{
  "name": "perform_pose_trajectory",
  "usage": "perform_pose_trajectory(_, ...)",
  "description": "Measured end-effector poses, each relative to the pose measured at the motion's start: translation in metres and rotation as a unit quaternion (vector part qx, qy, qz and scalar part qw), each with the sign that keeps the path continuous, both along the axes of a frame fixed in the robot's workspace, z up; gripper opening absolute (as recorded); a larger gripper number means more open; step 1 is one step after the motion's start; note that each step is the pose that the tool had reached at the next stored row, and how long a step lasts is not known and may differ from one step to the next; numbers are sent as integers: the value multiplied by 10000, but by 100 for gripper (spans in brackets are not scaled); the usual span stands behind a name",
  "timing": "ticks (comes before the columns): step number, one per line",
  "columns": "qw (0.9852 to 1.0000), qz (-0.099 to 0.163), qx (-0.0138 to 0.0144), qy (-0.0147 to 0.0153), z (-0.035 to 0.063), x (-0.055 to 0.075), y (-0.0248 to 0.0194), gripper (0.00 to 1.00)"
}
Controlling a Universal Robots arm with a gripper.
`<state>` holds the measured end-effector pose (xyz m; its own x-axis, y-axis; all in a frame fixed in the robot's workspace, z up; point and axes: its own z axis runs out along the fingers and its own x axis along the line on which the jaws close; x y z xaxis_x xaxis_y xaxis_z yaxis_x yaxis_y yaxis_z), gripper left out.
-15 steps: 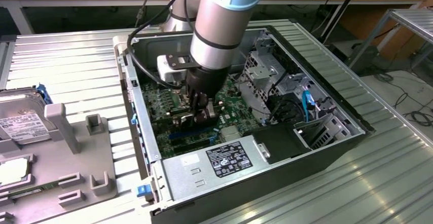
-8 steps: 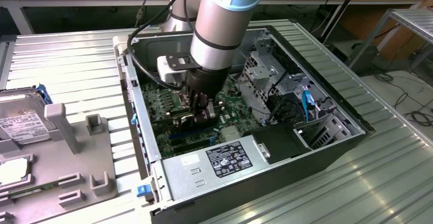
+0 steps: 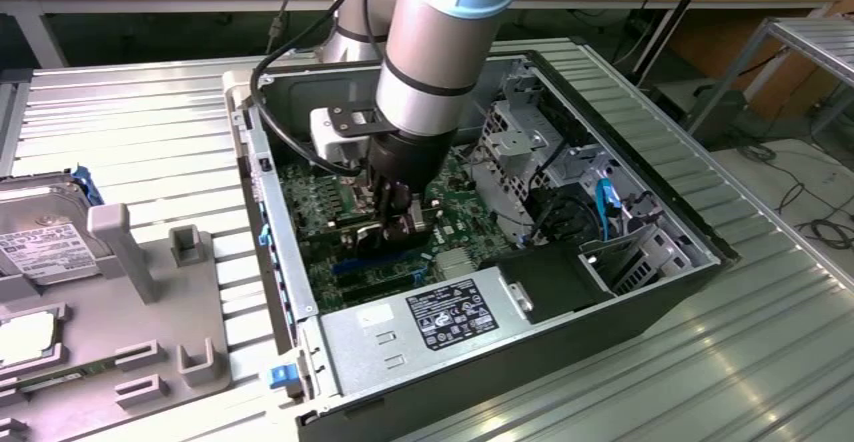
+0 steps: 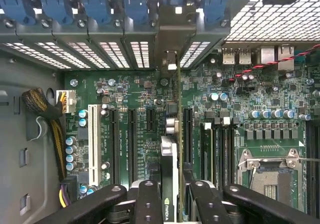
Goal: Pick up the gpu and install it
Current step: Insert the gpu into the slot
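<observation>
Gripper: black two-fingered gripper (image 4: pixel 170 204) at lower centre of the wrist frame, closed on the top edge of the card; in the exterior frame it (image 3: pixel 400 224) sits at centre, reaching down into the case.
Card: slim black graphics card, the gpu (image 4: pixel 169 184), seen edge-on between the fingers, running up the middle of the wrist frame; held upright, apparently so that its lower edge can meet a slot squarely.
Appearance: thin dark edge with a pale metal strip beside it and a small green-and-white logo near the bottom of the frame; fan face not visible from this angle.
Bracket end: silver metal bracket (image 4: pixel 172 59) at upper centre, lying against the row of perforated rear slot covers, in line with one opening.
Board: green motherboard (image 4: pixel 135 92) filling mid-frame, with black expansion slots either side of the card; seating depth cannot be judged.
Case: open black tower computer case (image 3: pixel 667 187) lying on its side on the ribbed metal tabletop (image 3: pixel 147 122), so the board faces upward toward the arm.
Bystander: silver hard drive with white label (image 3: pixel 40 242), left edge of the exterior frame, well apart.
</observation>
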<state>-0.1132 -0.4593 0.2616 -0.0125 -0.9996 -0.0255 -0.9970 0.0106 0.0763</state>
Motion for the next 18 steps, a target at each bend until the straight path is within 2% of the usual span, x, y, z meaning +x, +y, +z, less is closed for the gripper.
perform_pose_trajectory(15,10000,-1,-1,2,-16,-43,-1,27)
perform_pose_trajectory(17,10000,0,3,17,-7,-42,0,27)
perform_pose_trajectory(18,10000,1,2,50,6,-40,0,27)
